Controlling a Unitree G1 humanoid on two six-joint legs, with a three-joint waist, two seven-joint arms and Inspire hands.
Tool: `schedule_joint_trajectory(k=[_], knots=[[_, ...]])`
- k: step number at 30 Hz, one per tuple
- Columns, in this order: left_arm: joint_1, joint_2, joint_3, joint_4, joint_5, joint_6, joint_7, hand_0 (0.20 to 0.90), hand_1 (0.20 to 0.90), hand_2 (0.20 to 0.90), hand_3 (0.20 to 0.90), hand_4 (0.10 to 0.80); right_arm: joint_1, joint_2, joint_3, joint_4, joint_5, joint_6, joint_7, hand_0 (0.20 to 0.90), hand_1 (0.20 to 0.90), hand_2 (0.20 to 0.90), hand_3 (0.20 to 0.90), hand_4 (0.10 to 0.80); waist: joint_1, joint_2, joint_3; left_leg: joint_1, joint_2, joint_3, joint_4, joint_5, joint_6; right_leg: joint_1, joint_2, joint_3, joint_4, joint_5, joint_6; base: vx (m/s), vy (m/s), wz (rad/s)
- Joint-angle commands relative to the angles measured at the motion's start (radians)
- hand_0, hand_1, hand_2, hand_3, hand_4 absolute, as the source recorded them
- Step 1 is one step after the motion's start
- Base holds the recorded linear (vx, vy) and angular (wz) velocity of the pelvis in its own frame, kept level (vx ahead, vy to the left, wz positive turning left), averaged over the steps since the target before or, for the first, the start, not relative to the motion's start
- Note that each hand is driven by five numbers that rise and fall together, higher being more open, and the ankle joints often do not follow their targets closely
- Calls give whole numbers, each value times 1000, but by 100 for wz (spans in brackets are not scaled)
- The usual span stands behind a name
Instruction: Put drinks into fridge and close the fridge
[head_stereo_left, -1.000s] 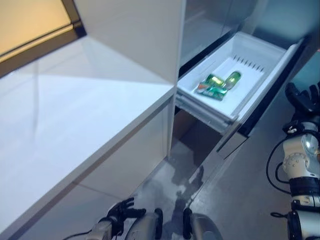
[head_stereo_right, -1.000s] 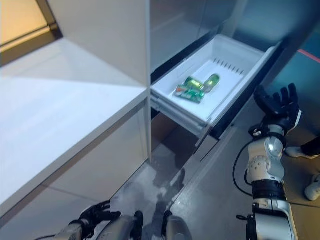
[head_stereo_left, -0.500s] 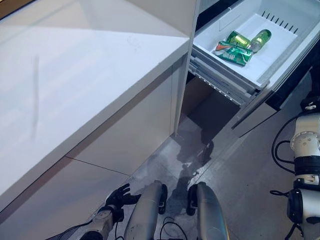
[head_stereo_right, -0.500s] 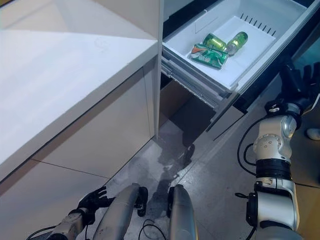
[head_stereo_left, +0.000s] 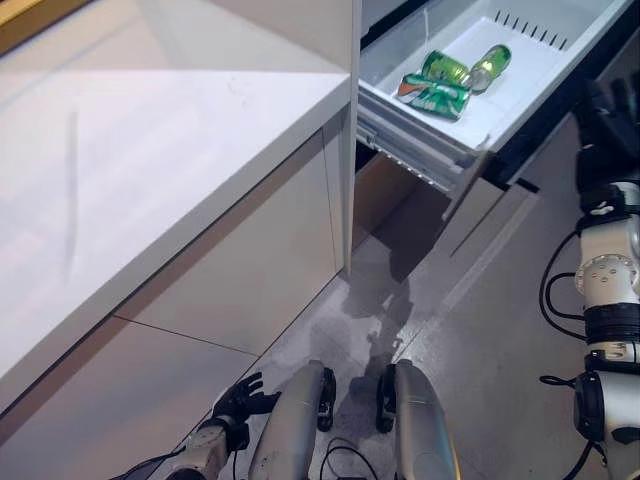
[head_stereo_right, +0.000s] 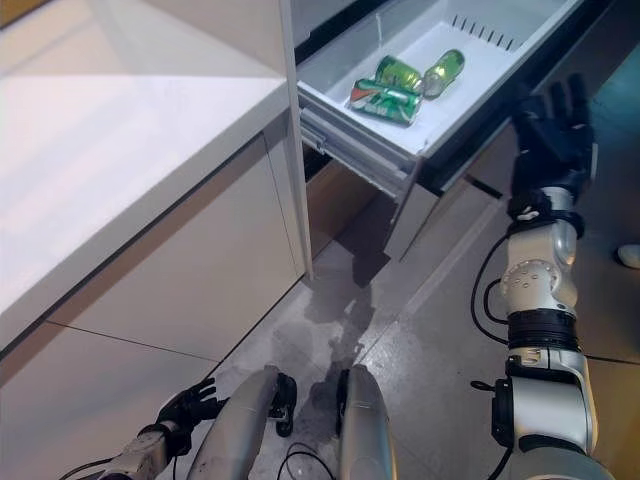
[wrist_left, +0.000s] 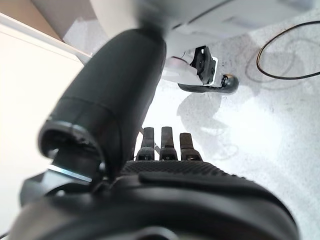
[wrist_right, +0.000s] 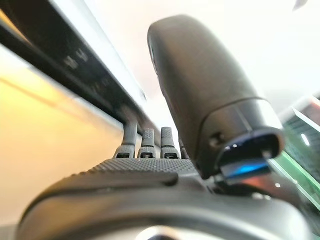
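While the left hand (head_stereo_left: 243, 394) hangs low by the floor (head_stereo_left: 480, 330) with its fingers loosely spread and nothing in it, the work sits higher and farther off. Nearest on the left runs the white tabletop (head_stereo_left: 150, 150), bare on top, with plain cabinet panels beneath it. Past its end stands the fridge, whose white drawer (head_stereo_right: 470, 80) is pulled well out over the floor. The right hand (head_stereo_right: 550, 125) is raised just beside the drawer's dark front edge, fingers straight and spread, palm toward the front; whether it touches the front yet cannot be told.

Inside the drawer lie the drinks: a green can (head_stereo_right: 378, 101) nearest, a second green can (head_stereo_right: 397, 72) touching or just behind it, and a third green can (head_stereo_right: 443, 71) next to that one. All three lie on their sides. The near can's long axis runs roughly along the drawer's near edge; the third can's runs slantwise, one end toward the near cans and the other toward the drawer's slotted back wall.

With the drinks already in, the loading step looks done and the closing step is in hand. The next move probably calls for a flat, steady push on the drawer front, straight along its rails, so the loose cans do not roll.
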Motion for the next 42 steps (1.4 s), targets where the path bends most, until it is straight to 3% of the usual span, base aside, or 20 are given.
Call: schedule_joint_trajectory(k=[1,11,21,30,42], knots=[[54,24,-50,-56,-10,-39,-35,900,900,900,900,800,-213,53,197,-17,-26,89,161,900,900,900,900,800,130,-16,-43,102,-61,-12,-149,-22,99,105,31,-69,-123,22,-100,46,29,1],[65,67,-56,-61,-13,-40,-47,900,900,900,900,800,-382,97,298,76,-50,45,138,900,900,900,900,800,207,-7,-55,210,-76,-112,-400,112,73,223,25,-122,-348,113,-60,12,28,27],[85,97,-28,-14,35,-37,-52,900,900,900,900,800,-384,93,287,95,-66,-24,40,900,900,900,900,800,239,-25,-121,343,-51,-169,-612,190,58,381,51,-168,-624,206,-20,42,9,17],[78,91,-26,-1,53,-38,-56,900,900,900,900,800,-312,58,212,14,-220,-188,-144,900,900,900,900,800,205,-49,-193,439,-20,-138,-751,220,47,485,95,-150,-812,271,1,14,-45,-2],[83,50,29,52,60,-24,-32,900,900,900,900,800,49,-13,58,-250,-405,-198,-268,900,900,900,900,800,76,-74,-295,544,23,-23,-870,222,32,561,146,-63,-941,303,-8,-35,-77,-26]])
